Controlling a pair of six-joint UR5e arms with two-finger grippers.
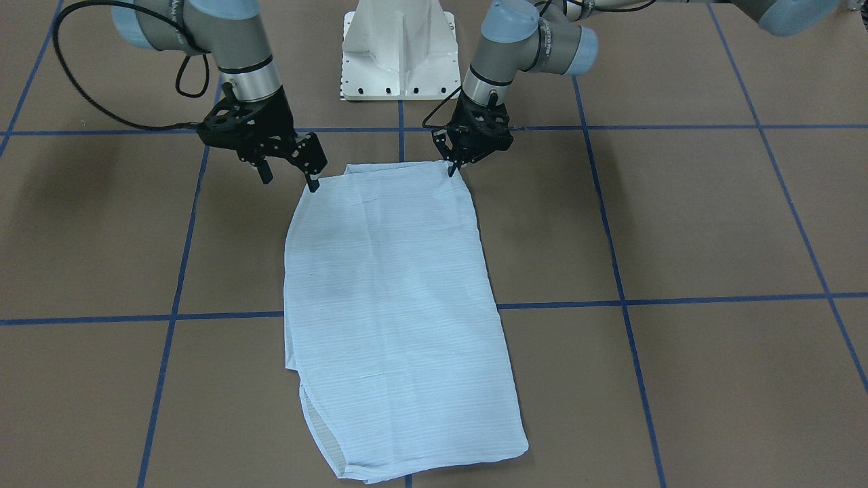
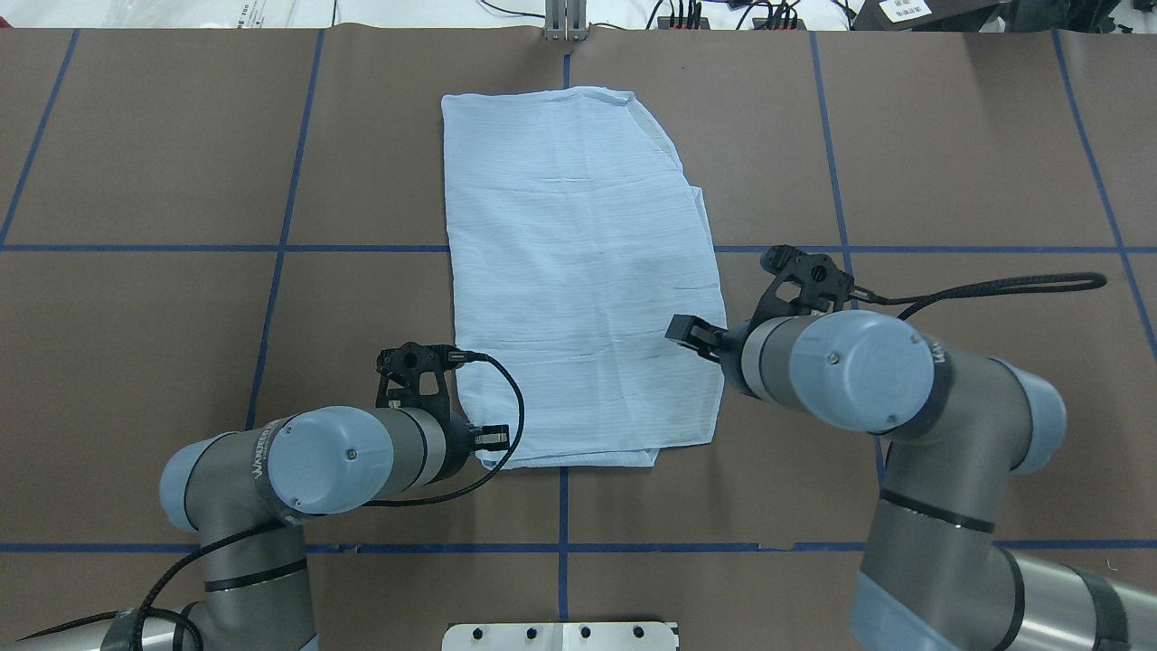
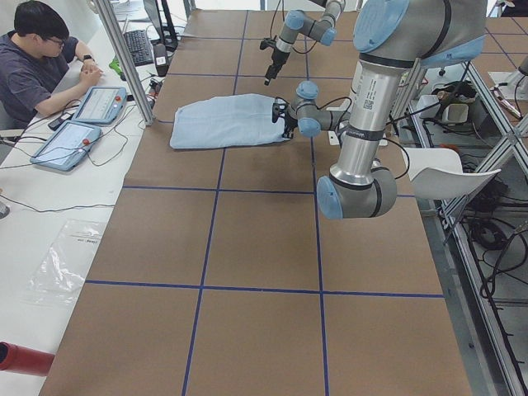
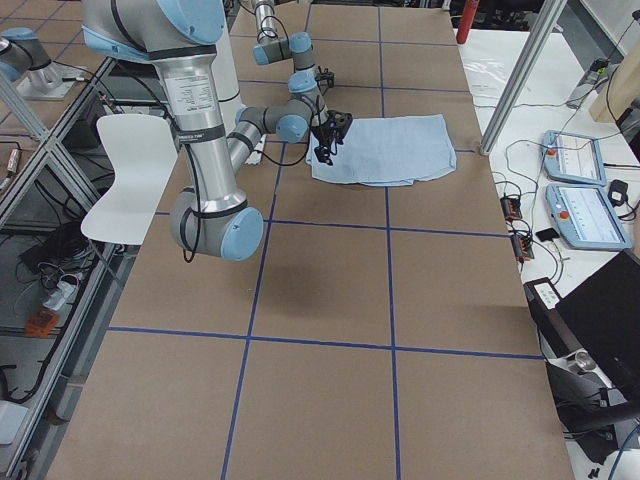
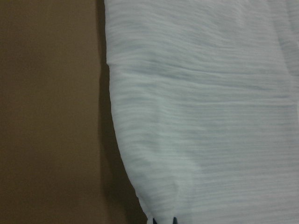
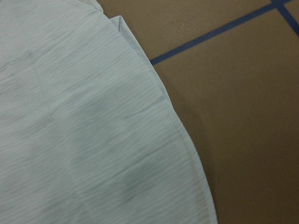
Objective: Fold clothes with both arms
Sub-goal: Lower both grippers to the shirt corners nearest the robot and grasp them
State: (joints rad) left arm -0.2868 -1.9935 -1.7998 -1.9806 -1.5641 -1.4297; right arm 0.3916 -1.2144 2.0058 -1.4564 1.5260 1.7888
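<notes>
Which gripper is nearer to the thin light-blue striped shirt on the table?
Left. The left gripper pinches a robot-side corner of the shirt; the right gripper hangs open by the other robot-side corner, holding nothing.

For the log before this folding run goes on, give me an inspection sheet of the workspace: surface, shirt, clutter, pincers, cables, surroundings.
Surface: brown table with a blue tape grid.
Job's things: light-blue shirt, folded into a long panel, lying flat, running away from the robot.
Clutter: nothing seen.
Grippers: left pincer closed on the shirt's near corner; right pincer open, both fingers in the air by the other near corner.
Cables: black cable loops out from the right wrist; second cable arcs over the shirt's corner by the left wrist.
Surroundings: white pedestal; person seated at a side desk with control tablets.
</notes>
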